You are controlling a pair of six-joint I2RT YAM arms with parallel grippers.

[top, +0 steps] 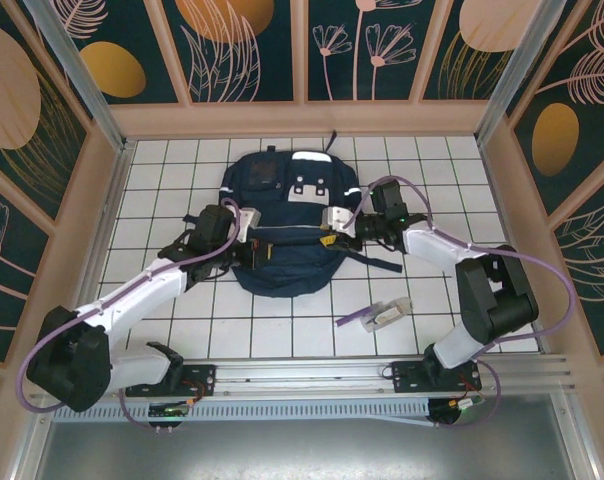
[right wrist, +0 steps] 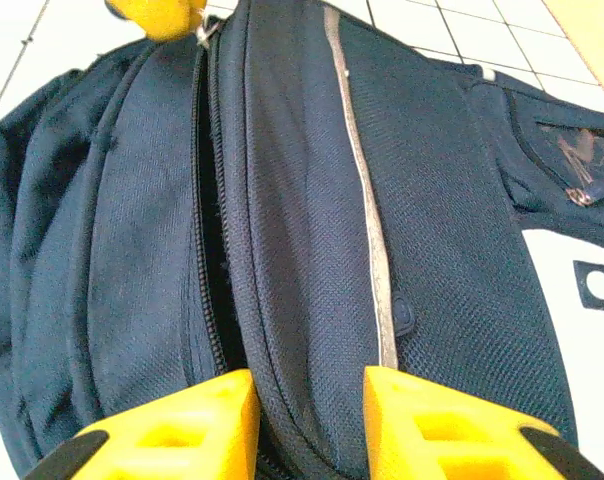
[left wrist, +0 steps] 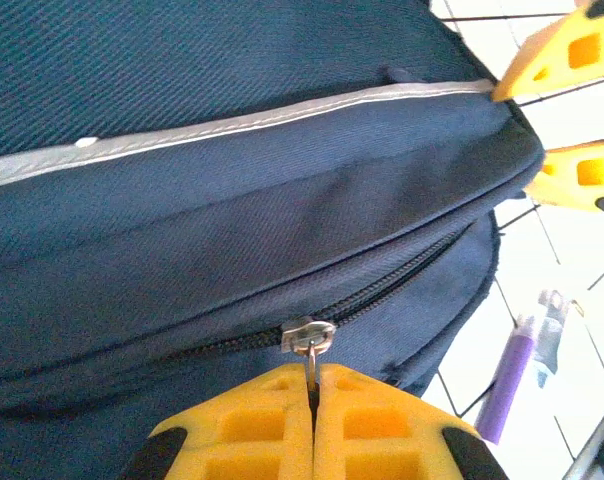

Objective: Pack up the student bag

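The student bag, navy with a grey stripe and a light patch, lies flat mid-table. My left gripper sits at its left side, shut on the metal zipper pull, which is pinched between the yellow fingertips. My right gripper is at the bag's right side. Its open fingers straddle a thick fold of the bag's fabric beside the grey stripe. Between the two grippers the zipper gapes as a dark slit. In the right wrist view the left gripper's fingertip shows at the slit's far end.
A purple pen and a small white-and-clear item lie on the tiles in front of the bag, to its right. The pen shows past the bag's corner. Wooden walls close in the table; a metal rail runs along the near edge.
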